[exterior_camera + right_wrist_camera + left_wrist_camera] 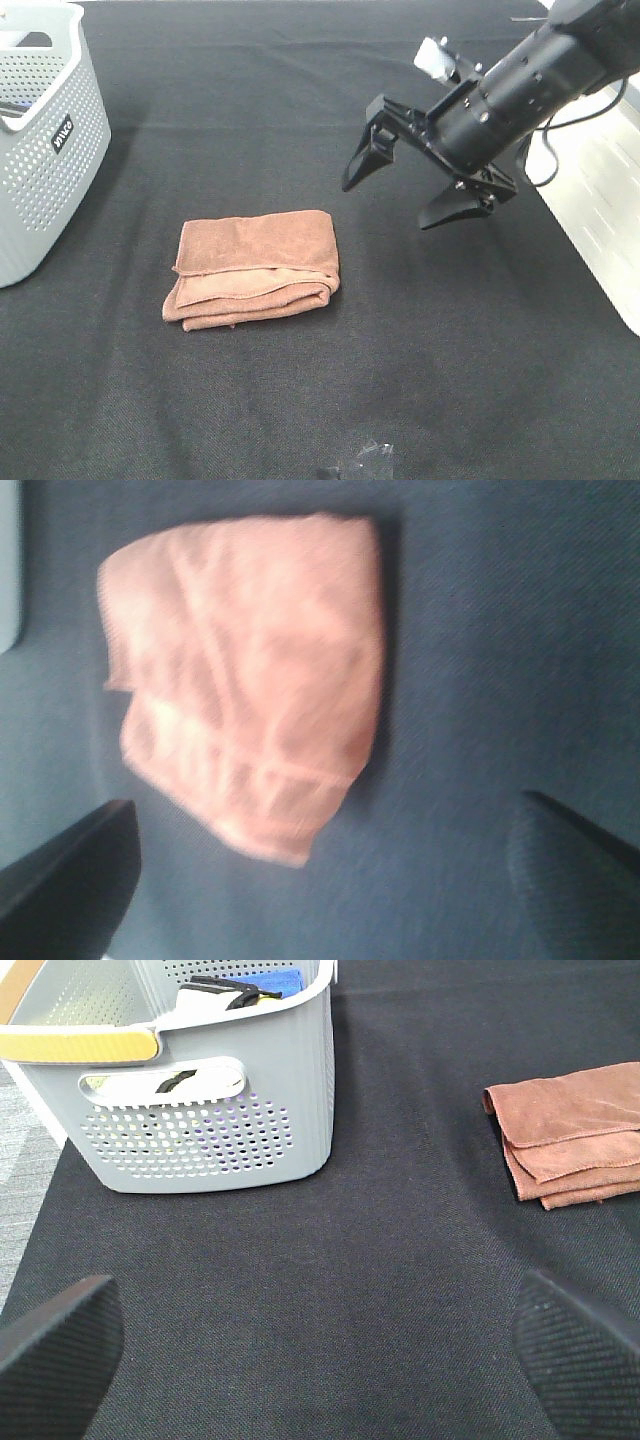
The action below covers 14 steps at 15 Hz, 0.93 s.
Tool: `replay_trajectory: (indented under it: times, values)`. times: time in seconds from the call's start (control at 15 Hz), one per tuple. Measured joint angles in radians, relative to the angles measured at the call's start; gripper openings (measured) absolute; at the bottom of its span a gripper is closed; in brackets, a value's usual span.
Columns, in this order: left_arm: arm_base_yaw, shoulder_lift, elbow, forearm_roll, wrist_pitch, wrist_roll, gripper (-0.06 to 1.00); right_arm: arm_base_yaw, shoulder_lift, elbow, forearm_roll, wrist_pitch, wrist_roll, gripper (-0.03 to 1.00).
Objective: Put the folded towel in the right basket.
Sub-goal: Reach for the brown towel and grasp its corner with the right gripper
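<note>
We log: towel (255, 265) folded on desk (300, 90); right gripper (402, 192) nearby, fingers (362, 165) released; left gripper (320, 1360) likewise released.

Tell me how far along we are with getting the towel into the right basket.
Done: the towel is folded, lying flat on the black table. In hand: nothing; the right gripper hangs open above the table beside the towel, not touching it, and the left gripper is open too, away from it. Left: grasp, lift, carry to the right basket and release.
</note>
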Motion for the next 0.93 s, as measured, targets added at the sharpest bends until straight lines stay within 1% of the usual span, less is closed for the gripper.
replay_trajectory:
  times: [0.2, 0.27, 0.33, 0.4, 0.53, 0.6, 0.67, 0.8, 0.93]
  values:
    - [0.000, 0.000, 0.000, 0.000, 0.000, 0.000, 0.99, 0.000, 0.057, -0.002, 0.034, -0.036, -0.005, 0.96]
    - [0.000, 0.000, 0.000, 0.000, 0.000, 0.000, 0.99, 0.000, 0.106, -0.002, 0.061, -0.045, -0.022, 0.96]
    - [0.000, 0.000, 0.000, 0.000, 0.000, 0.000, 0.99, 0.000, 0.106, -0.002, 0.061, -0.045, -0.022, 0.96]
    - [0.000, 0.000, 0.000, 0.000, 0.000, 0.000, 0.99, 0.000, 0.137, -0.002, 0.082, -0.046, -0.043, 0.96]
    - [0.000, 0.000, 0.000, 0.000, 0.000, 0.000, 0.99, 0.000, 0.190, -0.002, 0.170, -0.055, -0.115, 0.96]
    - [0.000, 0.000, 0.000, 0.000, 0.000, 0.000, 0.99, 0.000, 0.210, -0.002, 0.235, -0.066, -0.167, 0.96]
    - [0.000, 0.000, 0.000, 0.000, 0.000, 0.000, 0.99, 0.000, 0.240, -0.002, 0.313, -0.073, -0.251, 0.96]
    - [0.000, 0.000, 0.000, 0.000, 0.000, 0.000, 0.99, 0.000, 0.272, -0.004, 0.377, -0.072, -0.297, 0.95]
    - [0.000, 0.000, 0.000, 0.000, 0.000, 0.000, 0.99, 0.000, 0.300, -0.016, 0.418, -0.056, -0.306, 0.95]
